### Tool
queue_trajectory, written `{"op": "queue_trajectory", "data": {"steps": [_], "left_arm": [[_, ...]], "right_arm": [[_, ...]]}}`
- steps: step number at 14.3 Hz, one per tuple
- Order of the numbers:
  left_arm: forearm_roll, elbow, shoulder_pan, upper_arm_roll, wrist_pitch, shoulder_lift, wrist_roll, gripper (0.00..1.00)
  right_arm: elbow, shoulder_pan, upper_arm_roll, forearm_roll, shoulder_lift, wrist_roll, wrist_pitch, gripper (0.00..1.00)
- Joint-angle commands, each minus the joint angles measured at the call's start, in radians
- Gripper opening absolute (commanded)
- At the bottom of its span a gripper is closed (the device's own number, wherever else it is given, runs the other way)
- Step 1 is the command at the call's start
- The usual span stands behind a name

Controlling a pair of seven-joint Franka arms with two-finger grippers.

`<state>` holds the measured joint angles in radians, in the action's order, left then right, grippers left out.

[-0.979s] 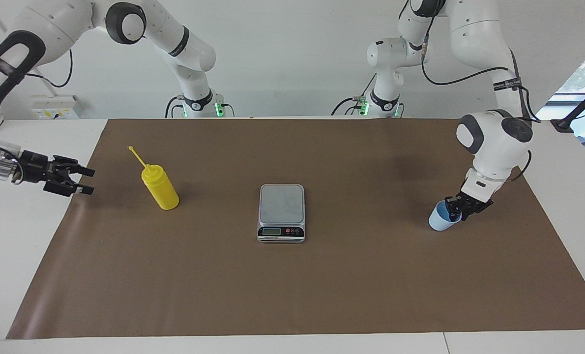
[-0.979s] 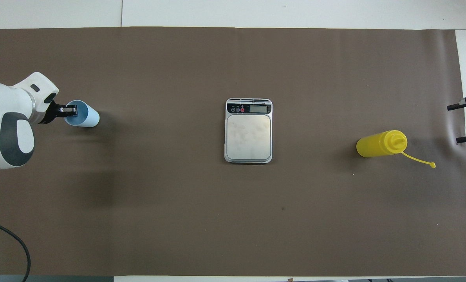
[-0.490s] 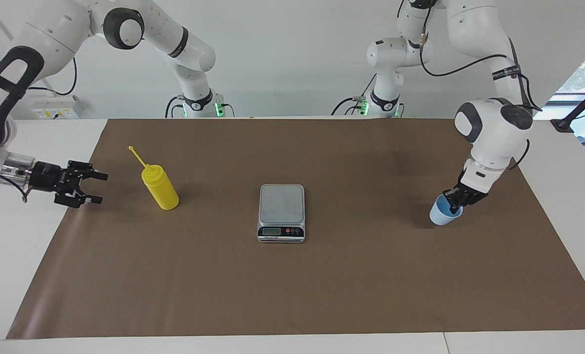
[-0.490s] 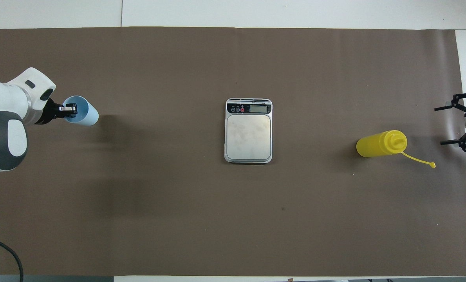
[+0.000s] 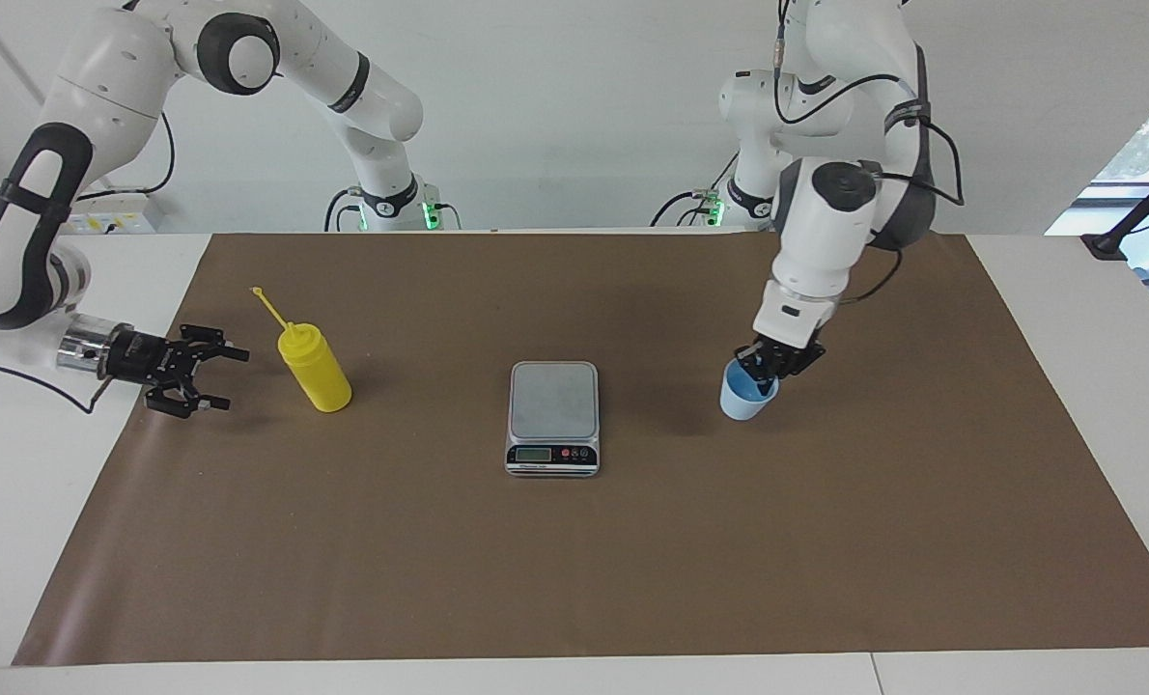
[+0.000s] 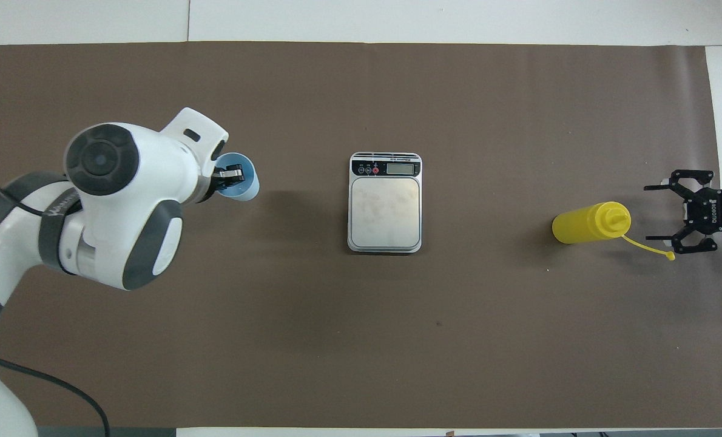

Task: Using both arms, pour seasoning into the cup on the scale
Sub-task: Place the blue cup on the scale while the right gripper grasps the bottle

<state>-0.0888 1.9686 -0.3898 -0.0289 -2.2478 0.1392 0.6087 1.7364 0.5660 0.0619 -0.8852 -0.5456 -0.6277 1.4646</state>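
Over the brown mat between the scale [image 5: 553,416] and the left arm's end of the surface, the left gripper [image 5: 766,366] has its jaws clamped on the rim of the cup [image 5: 746,398], one finger inside the blue bowl and one outside. The cup hangs slightly tilted and appears clear of the mat, judging by the shadow offset beneath it. At the right arm's end of the surface, the right gripper [image 5: 210,379] lies low and horizontal with its jaws spread wide and empty, aimed at the seasoning [image 5: 312,366] and just short of it. The bottle stands upright, leaning a little, its thin nozzle and tethered cap [image 6: 670,255] pointing toward the right gripper. The scale sits at the centre of the mat, its platform bare and its display strip on the edge farther from the robots.

The step in hand is judged to be carrying the cup to the scale. To do it well, the cup should travel level and high enough to clear the platform edge, then be lowered onto the middle of the platform before the jaws release. The right jaws should straddle the bottle's body below the shoulder, avoiding the cap tether.
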Motion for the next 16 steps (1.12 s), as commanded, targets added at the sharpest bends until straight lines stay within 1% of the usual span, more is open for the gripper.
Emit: {"op": "queue_trajectory", "data": {"steps": [1, 3, 4, 7, 8, 11, 15, 16], "left_arm": [[-0.039, -0.109, -0.108, 0.018, 0.002, 0.089, 0.182, 0.00], [-0.034, -0.152, -0.187, 0.018, 0.005, 0.114, 0.277, 0.00], [-0.032, -0.178, -0.219, 0.018, 0.005, 0.135, 0.330, 0.00], [-0.031, -0.269, -0.315, 0.018, 0.010, 0.235, 0.420, 0.00], [-0.034, -0.286, -0.339, 0.018, 0.005, 0.256, 0.448, 0.00], [-0.038, -0.306, -0.346, 0.018, -0.004, 0.278, 0.456, 0.00], [-0.039, -0.290, -0.356, 0.018, -0.003, 0.281, 0.456, 0.00], [-0.039, -0.287, -0.353, 0.017, -0.013, 0.283, 0.448, 0.00]], "right_arm": [[0.107, -0.008, -0.008, -0.026, 0.065, -0.010, 0.034, 1.00], [0.138, -0.009, -0.016, -0.032, 0.078, 0.008, 0.030, 1.00], [0.156, -0.011, -0.017, -0.061, 0.085, 0.011, 0.026, 1.00], [0.199, -0.038, -0.017, -0.089, 0.099, 0.037, 0.028, 1.00], [0.213, -0.053, -0.016, -0.101, 0.102, 0.042, 0.033, 1.00], [0.239, -0.073, -0.016, -0.116, 0.107, 0.066, 0.060, 1.00], [0.255, -0.104, -0.016, -0.141, 0.108, 0.065, 0.083, 1.00], [0.258, -0.107, -0.016, -0.143, 0.110, 0.066, 0.104, 1.00]]}}
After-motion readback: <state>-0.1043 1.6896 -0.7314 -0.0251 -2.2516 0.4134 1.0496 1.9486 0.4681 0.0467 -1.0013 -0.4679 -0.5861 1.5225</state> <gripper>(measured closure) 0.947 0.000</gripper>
